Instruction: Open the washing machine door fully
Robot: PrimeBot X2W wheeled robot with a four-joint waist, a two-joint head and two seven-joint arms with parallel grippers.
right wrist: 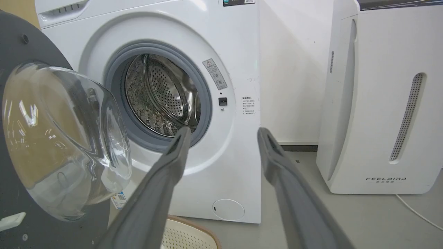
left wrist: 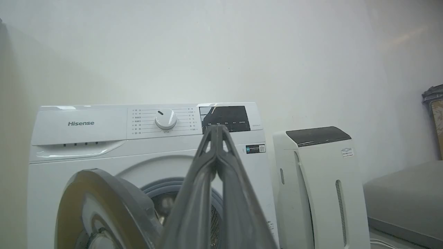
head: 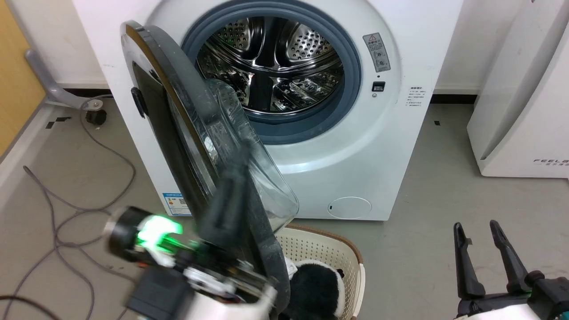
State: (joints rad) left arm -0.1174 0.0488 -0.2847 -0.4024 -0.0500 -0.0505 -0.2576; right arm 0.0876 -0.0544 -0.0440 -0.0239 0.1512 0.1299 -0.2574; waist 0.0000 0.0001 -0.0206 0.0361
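My left gripper (left wrist: 216,131): fingers pressed flat together, nothing between them in its wrist view. In the head view it is blurred, in front of the door (head: 178,102).

Right gripper (head: 475,226): fingers spread wide, holding nothing, lower right.

The door stands partly open at centre left of the head view, seen nearly edge-on: a glossy black disc with a grey inner rim and a clear bulging glass bowl.

Machine (head: 355,146): smooth white box, grey rubber ring, perforated steel drum.

Left wrist view adds the top panel: "Hisense", a white dial (left wrist: 165,118), a dark display. Right wrist view reads "FEELBIRD" on the white appliance (right wrist: 380,103).

A cream perforated basket (head: 329,249) sits at bottom centre of the head view.
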